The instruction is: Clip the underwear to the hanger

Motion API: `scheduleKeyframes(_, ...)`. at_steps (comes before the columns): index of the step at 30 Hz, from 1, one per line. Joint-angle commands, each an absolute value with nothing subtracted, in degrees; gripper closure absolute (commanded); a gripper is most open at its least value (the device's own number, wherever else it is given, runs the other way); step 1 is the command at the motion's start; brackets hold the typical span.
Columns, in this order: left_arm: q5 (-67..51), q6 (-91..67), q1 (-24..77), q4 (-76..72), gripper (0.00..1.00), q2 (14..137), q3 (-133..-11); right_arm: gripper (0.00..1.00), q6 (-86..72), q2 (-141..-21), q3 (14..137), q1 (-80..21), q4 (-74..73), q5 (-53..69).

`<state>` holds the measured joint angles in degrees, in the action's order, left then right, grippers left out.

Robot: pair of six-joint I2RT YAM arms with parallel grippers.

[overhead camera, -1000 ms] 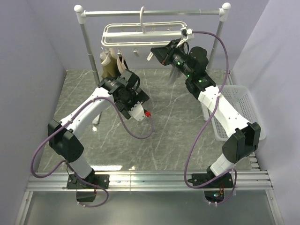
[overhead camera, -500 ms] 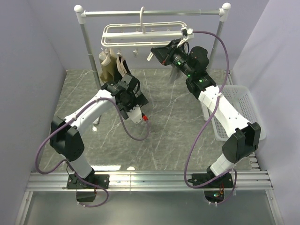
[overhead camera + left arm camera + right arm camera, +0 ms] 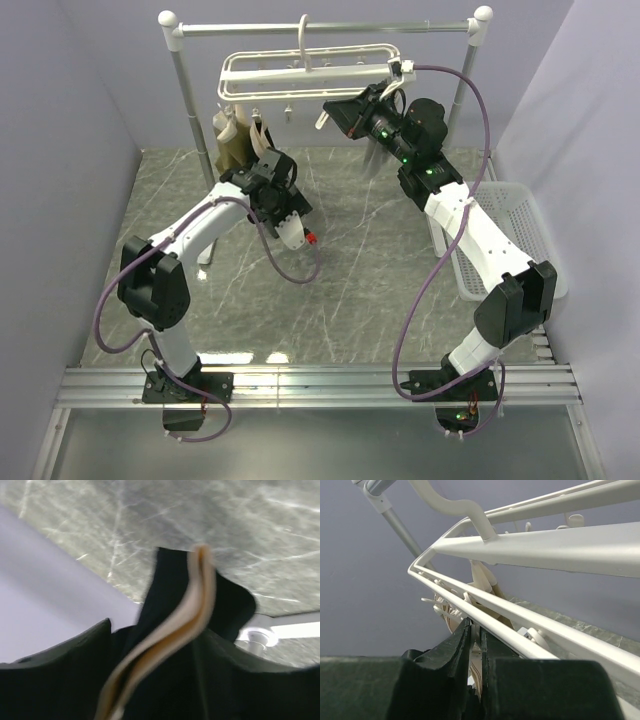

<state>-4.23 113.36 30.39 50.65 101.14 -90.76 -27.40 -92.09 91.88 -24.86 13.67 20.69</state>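
Top: down from behind me. Right wrist: close beneath the shared hanger (image 3: pixel 545 545). Left wrist: pressed near underwear (image 3: pixel 170 590).

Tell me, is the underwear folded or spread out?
Folded: the underwear is bunched, its tan waistband doubled, between the open left fingers.

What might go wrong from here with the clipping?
The underwear could slip: the left gripper is only now closing on it near the folded waistband. The hanger hangs from a single hook, so the right gripper, shut on a clip, may swing it away.
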Motion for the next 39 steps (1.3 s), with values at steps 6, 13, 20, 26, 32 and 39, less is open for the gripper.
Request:
scheduleKeyframes(6, -14.75, 114.88, 30.15, 53.51, 0.89, 102.48, -98.60, 1.00, -27.77, -92.64, 93.43, -24.17, 12.75, 21.53)
scheduleKeyframes(13, -21.43, 108.92, 29.71, 59.41, 1.00, 101.60, -100.80, 1.00, -28.04, -92.64, 93.52, -23.82, 12.31, 21.62)
scheduleKeyframes(20, -28.91, 91.95, 28.57, 58.20, 1.00, 99.50, -105.03, 1.00, -27.95, -92.46, 93.87, -23.56, 11.87, 21.71)
scheduleKeyframes(26, -29.45, 78.07, 27.60, 53.98, 1.00, 96.60, -105.12, 1.00, -27.42, -92.02, 93.25, -23.47, 11.78, 21.80)
scheduleKeyframes(32, -28.48, 60.66, 25.40, 41.33, 1.00, 93.08, -103.80, 1.00, -27.25, -91.41, 92.37, -23.38, 11.78, 22.06)
scheduleKeyframes(39, -23.48, 52.04, 24.35, 29.19, 1.00, 88.86, -97.21, 1.00, -27.68, -91.06, 91.94, -23.29, 11.78, 23.37)
